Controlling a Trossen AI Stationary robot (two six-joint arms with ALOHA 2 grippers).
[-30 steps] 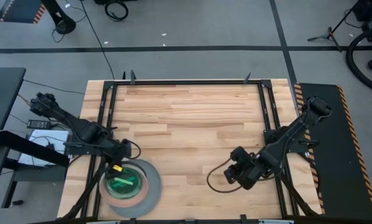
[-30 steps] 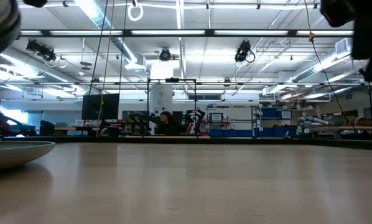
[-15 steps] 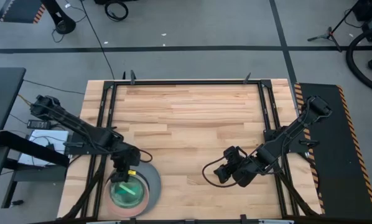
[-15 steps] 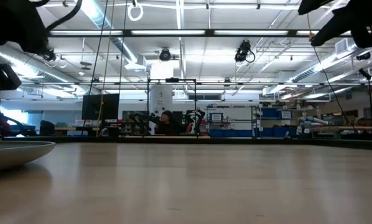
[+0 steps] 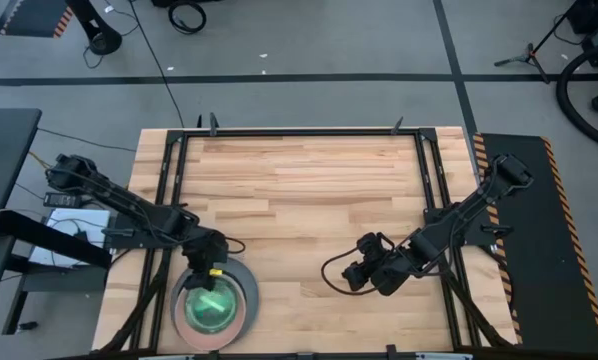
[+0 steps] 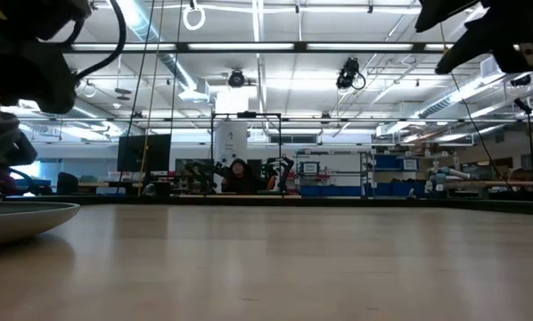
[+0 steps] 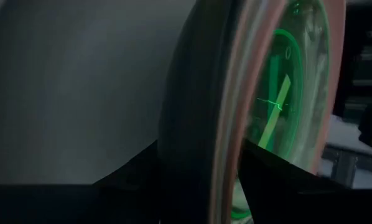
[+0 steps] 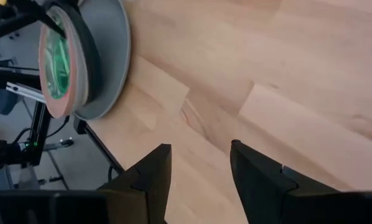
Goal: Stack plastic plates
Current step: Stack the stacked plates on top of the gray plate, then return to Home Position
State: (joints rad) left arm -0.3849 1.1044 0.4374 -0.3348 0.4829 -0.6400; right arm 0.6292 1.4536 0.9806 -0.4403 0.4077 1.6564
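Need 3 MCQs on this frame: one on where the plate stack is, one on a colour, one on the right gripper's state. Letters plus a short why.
1. Where does the plate stack sit in the high view?
A. the table's far right corner
B. the table's near left corner, under the left gripper
C. the table's centre

2. What colour shows at the top middle of the stack?
A. green
B. yellow
C. black

3. What is the right gripper doing?
A. gripping a plate
B. pressed flat on the stack
C. open over bare wood, holding nothing

Key: 1 B, the stack lies at the left front edge with the left arm over it. 2 A, a green disc sits inside the pink and grey rims. 3 C, the right wrist view shows only tabletop between its parted fingers.
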